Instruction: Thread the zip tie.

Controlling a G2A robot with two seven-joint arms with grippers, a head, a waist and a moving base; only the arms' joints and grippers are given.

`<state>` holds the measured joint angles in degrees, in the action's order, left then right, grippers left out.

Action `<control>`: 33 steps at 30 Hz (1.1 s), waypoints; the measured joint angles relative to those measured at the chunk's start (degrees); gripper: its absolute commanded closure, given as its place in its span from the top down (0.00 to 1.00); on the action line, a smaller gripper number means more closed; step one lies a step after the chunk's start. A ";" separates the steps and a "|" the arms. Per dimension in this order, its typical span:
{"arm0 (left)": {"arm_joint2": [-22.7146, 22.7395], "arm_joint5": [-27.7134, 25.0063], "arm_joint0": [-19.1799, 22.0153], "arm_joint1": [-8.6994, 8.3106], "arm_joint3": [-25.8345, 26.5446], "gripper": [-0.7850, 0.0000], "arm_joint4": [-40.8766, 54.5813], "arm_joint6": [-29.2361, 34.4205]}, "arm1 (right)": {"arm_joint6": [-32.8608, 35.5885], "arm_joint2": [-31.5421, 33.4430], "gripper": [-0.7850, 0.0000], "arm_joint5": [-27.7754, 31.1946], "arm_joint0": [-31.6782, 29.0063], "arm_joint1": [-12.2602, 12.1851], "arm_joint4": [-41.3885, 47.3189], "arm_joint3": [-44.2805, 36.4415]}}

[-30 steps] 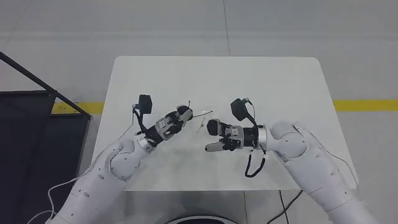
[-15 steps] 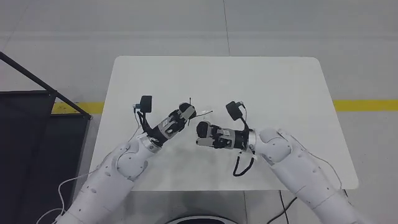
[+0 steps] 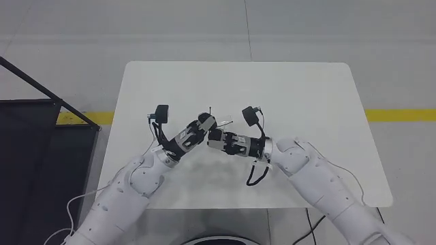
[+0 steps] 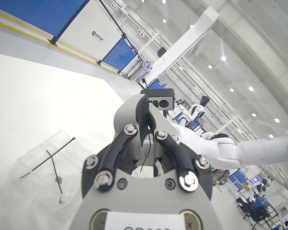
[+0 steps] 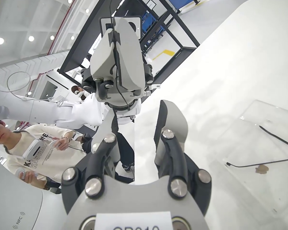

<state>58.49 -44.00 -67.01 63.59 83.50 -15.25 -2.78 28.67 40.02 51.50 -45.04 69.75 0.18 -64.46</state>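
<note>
A thin black zip tie (image 4: 149, 142) is pinched in my left gripper (image 4: 145, 111), which is shut on it and held above the middle of the white table (image 3: 300, 95). In the right wrist view the left gripper (image 5: 116, 58) faces me, the tie's end (image 5: 113, 5) sticking out past its fingertips and a strand (image 5: 120, 92) hanging below. My right gripper (image 5: 134, 118) is open, just short of the left one. From above, the left gripper (image 3: 203, 124) and right gripper (image 3: 213, 137) nearly touch.
A clear plastic tray (image 4: 38, 144) lies flat on the table beside the grippers, holding two loose black zip ties (image 4: 60, 148) that cross each other. The same tray (image 5: 254, 125) and ties (image 5: 254, 165) lie close to my right gripper. The table's far half is bare.
My right gripper has moved left across the table, closing the gap to the left gripper. The left gripper has shifted slightly towards it, still shut on the zip tie.
</note>
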 measured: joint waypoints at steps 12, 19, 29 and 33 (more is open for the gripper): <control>0.93 -0.35 -0.34 0.73 -0.22 0.00 -0.38 1.24 | 1.15 0.43 0.25 1.18 0.13 0.87 2.33 0.81; 1.58 -0.25 -0.64 1.09 -0.29 0.00 -0.56 1.69 | 3.33 0.59 0.00 1.15 0.37 1.20 4.55 1.36; 2.25 -0.38 -0.94 1.68 -0.36 0.00 -0.72 2.10 | 5.14 1.24 0.00 1.70 0.33 1.54 6.14 2.14; 2.54 -0.50 -1.06 1.88 -0.44 0.24 -0.75 2.22 | 5.54 1.56 0.00 2.06 0.15 1.62 6.31 2.18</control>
<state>61.03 -44.49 -68.06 65.47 83.06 -16.01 -0.56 34.21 41.59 53.55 -44.89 71.37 6.49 -62.28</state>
